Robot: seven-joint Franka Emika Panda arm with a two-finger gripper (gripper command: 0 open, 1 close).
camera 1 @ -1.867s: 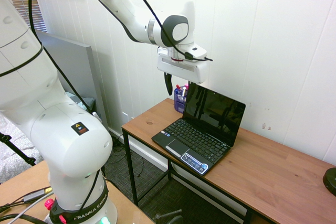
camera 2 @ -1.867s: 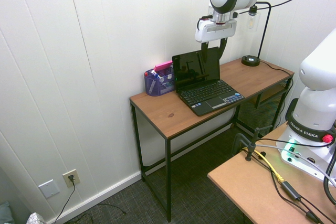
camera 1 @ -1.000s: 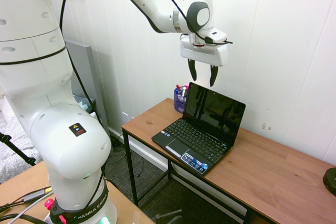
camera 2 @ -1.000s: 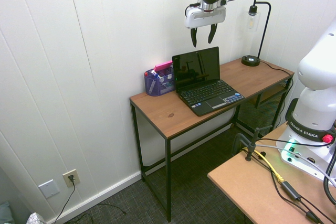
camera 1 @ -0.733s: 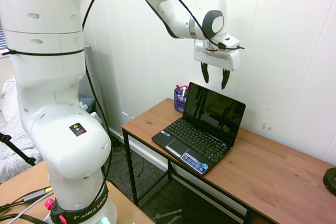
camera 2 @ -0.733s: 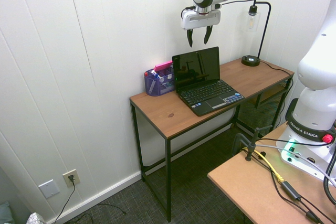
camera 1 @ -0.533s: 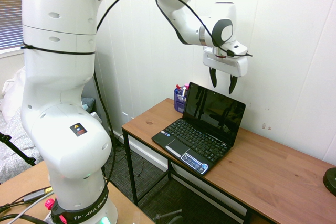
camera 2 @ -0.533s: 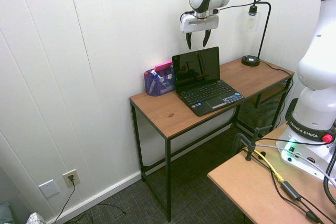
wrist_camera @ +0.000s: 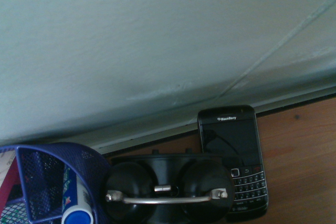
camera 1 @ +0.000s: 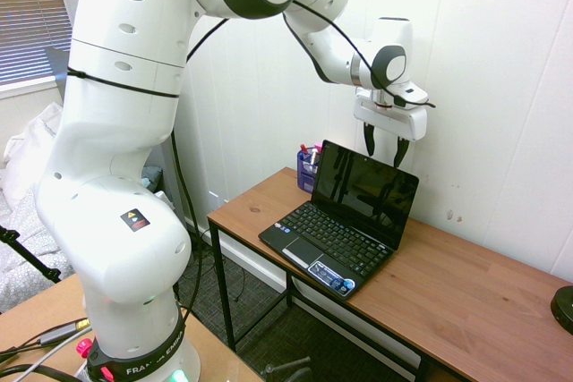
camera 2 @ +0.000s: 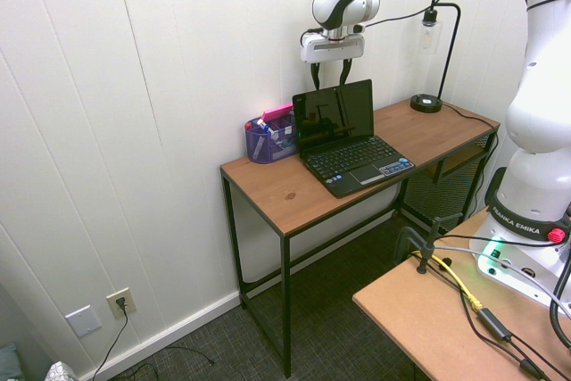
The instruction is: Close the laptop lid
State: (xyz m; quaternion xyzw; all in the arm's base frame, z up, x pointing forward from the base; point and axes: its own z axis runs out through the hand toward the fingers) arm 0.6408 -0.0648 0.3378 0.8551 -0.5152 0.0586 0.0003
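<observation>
We see the gripper (camera 1: 382,146) hanging fingers-down with its jaws spread wide and nothing between them; it grasps nothing and touches nothing. The two dark fingers (camera 2: 344,72) hover just above the top edge of the laptop lid (camera 1: 365,190), toward the wall side of it.

Below the jaws the laptop lid stands raised, leaning back a little toward the wall, its glossy dark screen facing out over the keyboard (camera 1: 337,233) and away from the wall. Its long axis runs along the wall, level with the wooden desk (camera 1: 466,297), and its free edge is the part nearest the jaws (the fingertips about line up with that edge in both outside views). The netbook's base lies flat below and out from the jaws, with a blue sticker (camera 1: 332,278) on the palmrest; its print is too small for us to read.

From the wrist view, straight beneath the jaws and behind the lid, a black phone (wrist_camera: 234,158) lies on the desk against the wall, marked "BlackBerry" above its screen. Beside it sit a black double-domed object with a metal bar (wrist_camera: 168,193) and a blue mesh pen holder (wrist_camera: 50,182). On the arm's base (camera 1: 143,360) we can read "FRANKA EMIKA".
</observation>
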